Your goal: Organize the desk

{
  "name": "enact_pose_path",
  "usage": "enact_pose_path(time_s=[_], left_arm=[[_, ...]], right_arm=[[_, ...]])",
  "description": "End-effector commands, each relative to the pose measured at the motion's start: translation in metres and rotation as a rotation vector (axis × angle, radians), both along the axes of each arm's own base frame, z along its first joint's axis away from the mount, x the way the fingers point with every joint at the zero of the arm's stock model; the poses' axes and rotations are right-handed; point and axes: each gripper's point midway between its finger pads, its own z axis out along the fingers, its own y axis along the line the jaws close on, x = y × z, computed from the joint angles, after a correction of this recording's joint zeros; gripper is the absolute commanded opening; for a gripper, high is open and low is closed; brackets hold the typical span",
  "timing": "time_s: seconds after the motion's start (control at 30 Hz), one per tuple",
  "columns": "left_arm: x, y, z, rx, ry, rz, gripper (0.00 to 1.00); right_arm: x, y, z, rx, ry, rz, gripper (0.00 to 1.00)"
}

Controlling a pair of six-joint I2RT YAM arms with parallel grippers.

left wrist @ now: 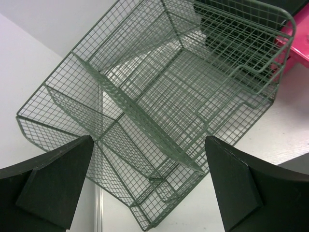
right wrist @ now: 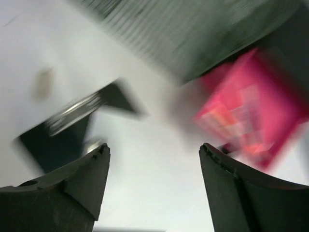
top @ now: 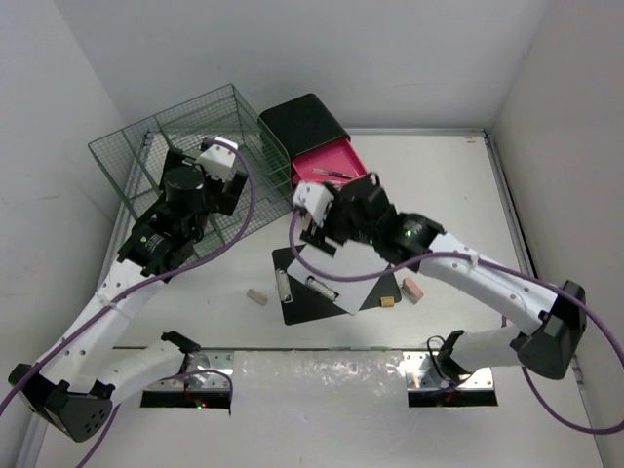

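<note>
While the left gripper (left wrist: 148,145) and right gripper (right wrist: 154,150) gape wide and empty, the clipboard (top: 304,310) on the desk (top: 468,214) looks thin, stiff and light, probably best pinched by its metal clip (top: 285,285).

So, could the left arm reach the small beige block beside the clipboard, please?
Probably yes: the small beige block lies bare on the desk, apart from the clipboard, nothing over it. The open left gripper faces the green wire rack, so it would need to swing back.
</note>
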Motion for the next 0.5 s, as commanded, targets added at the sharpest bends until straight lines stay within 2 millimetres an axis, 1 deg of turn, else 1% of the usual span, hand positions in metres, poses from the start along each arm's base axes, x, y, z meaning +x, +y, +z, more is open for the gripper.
enact_pose_path(time_s=[0.0, 0.03, 0.07, 0.1, 0.13, 0.2, 0.23, 0.3, 0.33, 0.4, 0.43, 0.47], left_arm=[[0.004, -0.005, 0.007, -0.021, -0.031, -0.032, 1.0], [0.004, -0.007, 0.005, -0.022, -0.026, -0.039, 1.0], [0.005, -0.009, 0.004, -0.026, -0.027, -0.05, 1.0], [0.005, -0.01, 0.003, -0.028, -0.027, -0.052, 1.0], [0.006, -0.01, 0.002, -0.029, -0.027, -0.055, 1.0], [0.007, -0.012, 0.001, -0.031, -0.023, -0.062, 1.0], [0.007, -0.012, 0.003, -0.035, -0.027, -0.062, 1.0], [0.007, -0.013, 0.003, -0.035, -0.025, -0.065, 0.99], [0.006, -0.013, 0.004, -0.035, -0.027, -0.065, 1.0], [0.004, -0.011, 0.005, -0.035, -0.03, -0.064, 1.0], [0.004, -0.011, 0.005, -0.034, -0.03, -0.064, 1.0], [0.003, -0.01, 0.006, -0.033, -0.03, -0.063, 0.99]], right_arm=[[-0.074, -0.009, -0.091, -0.047, 0.389, 0.017, 0.71], [-0.098, -0.015, -0.117, -0.104, 0.424, 0.031, 0.7], [-0.113, -0.018, -0.119, -0.106, 0.429, 0.034, 0.69], [-0.137, -0.016, -0.129, -0.146, 0.439, 0.082, 0.69], [-0.154, -0.026, -0.15, -0.196, 0.469, 0.094, 0.69], [-0.178, -0.033, -0.165, -0.243, 0.496, 0.124, 0.69], [-0.196, -0.039, -0.18, -0.292, 0.516, 0.155, 0.69], [-0.213, -0.047, -0.197, -0.347, 0.562, 0.148, 0.69], [-0.216, -0.056, -0.208, -0.387, 0.57, 0.127, 0.69], [-0.223, -0.066, -0.222, -0.459, 0.588, 0.121, 0.68], [-0.225, -0.07, -0.228, -0.481, 0.593, 0.116, 0.68], [-0.226, -0.068, -0.23, -0.485, 0.589, 0.116, 0.67]])
